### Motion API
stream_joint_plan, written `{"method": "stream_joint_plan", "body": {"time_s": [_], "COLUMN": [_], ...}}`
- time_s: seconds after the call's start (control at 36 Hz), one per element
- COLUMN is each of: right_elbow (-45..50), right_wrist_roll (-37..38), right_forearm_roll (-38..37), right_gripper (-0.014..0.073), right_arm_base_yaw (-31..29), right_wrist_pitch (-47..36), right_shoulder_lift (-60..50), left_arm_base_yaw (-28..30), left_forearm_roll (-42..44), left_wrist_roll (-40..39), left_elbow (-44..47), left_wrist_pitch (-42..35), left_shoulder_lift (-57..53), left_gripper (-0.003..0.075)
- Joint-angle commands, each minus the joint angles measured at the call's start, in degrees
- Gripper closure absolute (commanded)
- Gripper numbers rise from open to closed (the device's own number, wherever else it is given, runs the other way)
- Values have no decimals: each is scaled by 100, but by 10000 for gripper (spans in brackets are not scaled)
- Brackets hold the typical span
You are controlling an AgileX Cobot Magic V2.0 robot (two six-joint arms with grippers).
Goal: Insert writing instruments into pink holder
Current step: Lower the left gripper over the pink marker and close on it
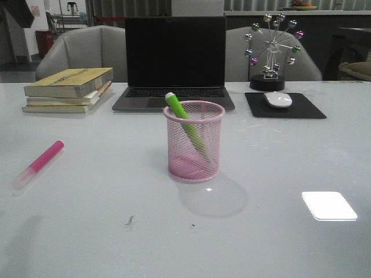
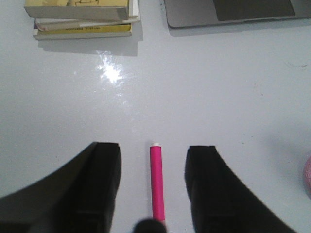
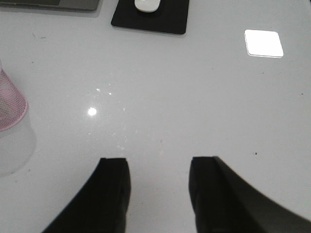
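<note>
Left pincer (image 2: 153,182): fingers wide apart, high above magenta highlighter (image 2: 156,182) flat on desk (image 1: 278,243), left of pink holder (image 1: 193,142); green highlighter (image 1: 184,124) leaning inside; right pincer (image 3: 159,191): apart (empty)

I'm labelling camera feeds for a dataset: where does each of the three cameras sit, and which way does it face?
Front view: faces forward over the table at the pink holder with the green highlighter inside; part of the left gripper shows at the top left corner.
Left wrist view: looks down past the open left gripper at the pink highlighter well below its fingers.
Right wrist view: looks down past the open right gripper at bare table.
Shared: the laptop and book stack appear in front and left wrist views.
</note>
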Motion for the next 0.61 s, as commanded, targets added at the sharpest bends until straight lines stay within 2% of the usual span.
{"method": "stream_joint_plan", "body": {"time_s": [0.0, 0.22, 0.58], "right_elbow": [-154, -154, -154], "right_wrist_roll": [-1, -1, -1], "right_forearm_roll": [0, 0, 0], "right_gripper": [179, 179, 179], "right_arm_base_yaw": [-36, -36, -36], "right_wrist_pitch": [-408, -413, -413], "right_shoulder_lift": [-33, -33, -33], "left_arm_base_yaw": [-50, -50, -50], "left_forearm_roll": [0, -35, -85], "left_wrist_roll": [-36, -36, -36], "left_elbow": [-768, -1760, -1820], "left_wrist_pitch": [372, 1486, 1565], "left_shoulder_lift": [285, 1431, 2237], "left_gripper": [334, 334, 334]}}
